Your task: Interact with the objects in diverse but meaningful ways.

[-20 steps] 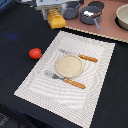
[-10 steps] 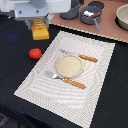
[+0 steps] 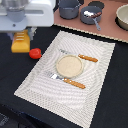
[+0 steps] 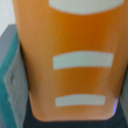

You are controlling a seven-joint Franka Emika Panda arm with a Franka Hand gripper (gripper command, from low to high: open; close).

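On the dark tabletop (image 3: 107, 107) a striped placemat (image 3: 40, 82) lies nearest, carrying one round tan plate (image 3: 69, 65) between two orange-handled utensils: a fork (image 3: 67, 81) on its near side and a knife (image 3: 82, 56) on its far side. Just off the mat's left edge sits one red tomato (image 3: 34, 53), and close beside it, further left, one yellow-orange ridged block (image 3: 20, 41) is held in the air under the white arm (image 3: 27, 15), which hides its top. The tool (image 3: 21, 33) sits around that block, its fingers barely distinguishable in the exterior view; the wrist view alone shows the grip, the orange block (image 4: 70, 60) with three pale ridges filling the picture and a grey, teal-edged finger pad (image 4: 11, 75) pressed against one side, so the tool is closed on it; the opposite pad is cut off. Farthest back, on a tan surface, stand two grey pots (image 3: 68, 7), with a beige bowl (image 3: 122, 16) cropped at the right edge.
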